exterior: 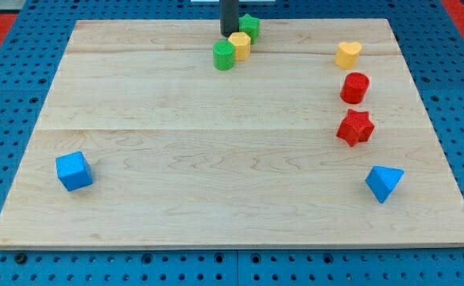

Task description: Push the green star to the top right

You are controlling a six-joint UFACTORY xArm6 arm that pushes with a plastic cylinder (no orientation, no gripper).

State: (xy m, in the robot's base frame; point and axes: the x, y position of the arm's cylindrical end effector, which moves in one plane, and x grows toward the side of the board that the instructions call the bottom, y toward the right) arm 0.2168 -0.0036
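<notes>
The green star (250, 25) sits near the top edge of the wooden board (216, 159), a little right of centre. My tip (228, 33) is at the end of the dark rod, just left of the green star and right above a yellow hexagonal block (239, 44). A green cylinder (224, 56) lies just below-left of the yellow block. The three blocks form a tight cluster around my tip.
At the view's right stand a yellow heart-shaped block (347, 54), a red cylinder (355, 87) and a red star (355, 127) in a column. A blue triangular block (384, 183) lies lower right. A blue cube (74, 171) lies lower left.
</notes>
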